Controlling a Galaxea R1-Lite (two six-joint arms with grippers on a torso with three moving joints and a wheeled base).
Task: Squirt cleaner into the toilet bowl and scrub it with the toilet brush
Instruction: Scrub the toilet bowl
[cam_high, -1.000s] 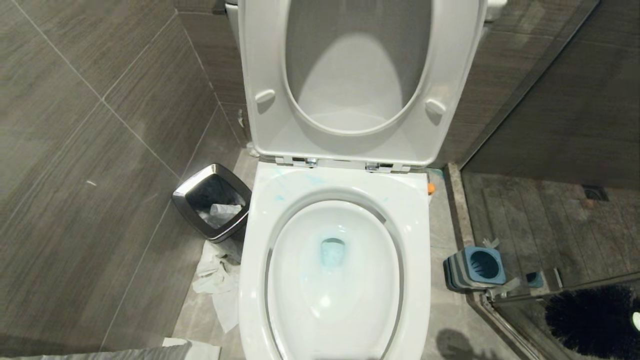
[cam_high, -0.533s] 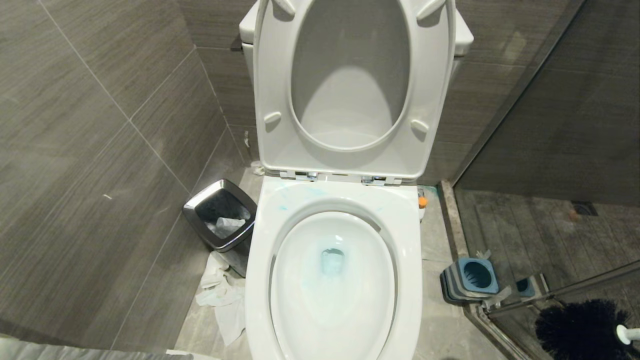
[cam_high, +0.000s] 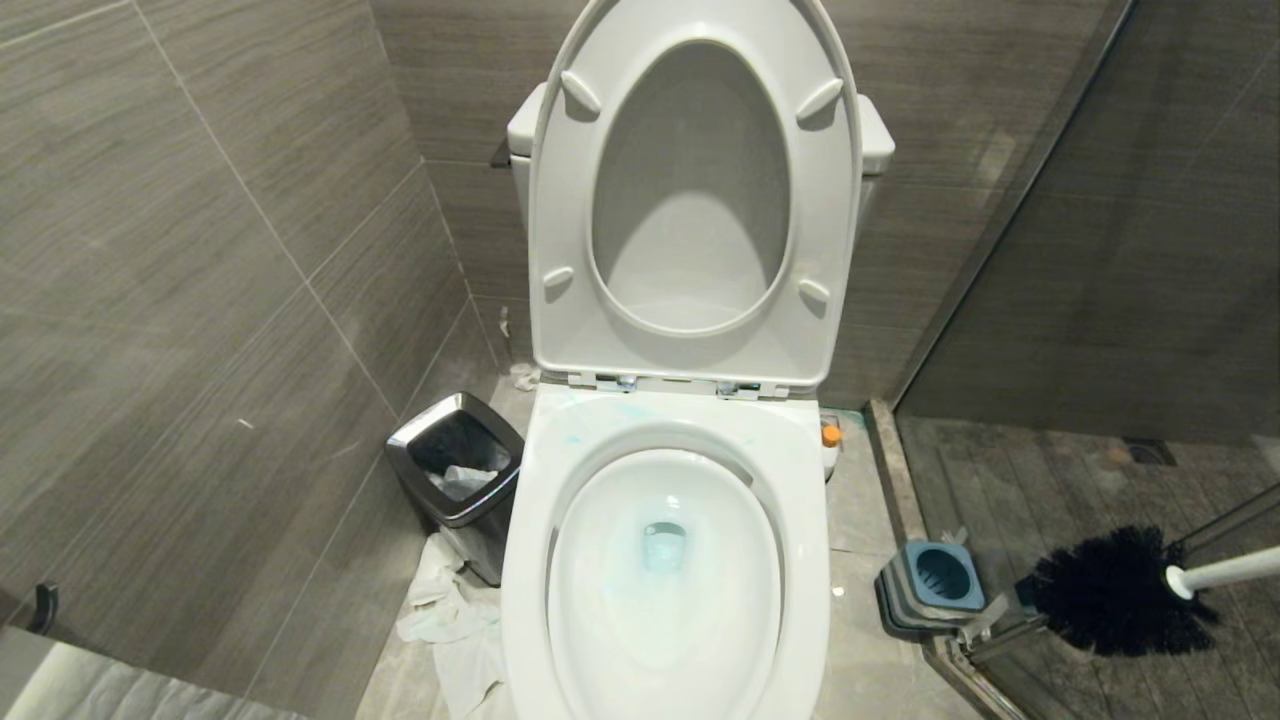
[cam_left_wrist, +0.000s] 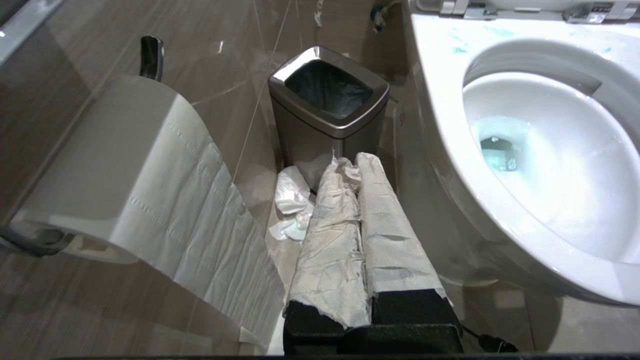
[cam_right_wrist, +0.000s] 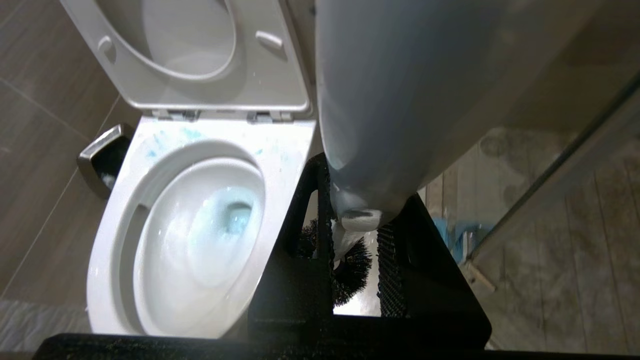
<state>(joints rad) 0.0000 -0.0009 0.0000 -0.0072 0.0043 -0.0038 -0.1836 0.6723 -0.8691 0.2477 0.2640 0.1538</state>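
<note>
Turquoise cleaner already streaked the bowl (cam_high: 665, 560) rim and tinted its water, so squirting looked done; scrubbing looked next. Right gripper (cam_right_wrist: 350, 235) clamped on the brush (cam_high: 1120, 588) handle. Brush hung to the right of the toilet, beside its holder (cam_high: 935, 585), above the floor. Handle lay nearly level, bristles pointing toward the bowl. Next move likely called for swinging the head over the rim and tipping it down. Left gripper (cam_left_wrist: 357, 170), paper-wrapped, closed near the bin (cam_left_wrist: 327, 107).
</note>
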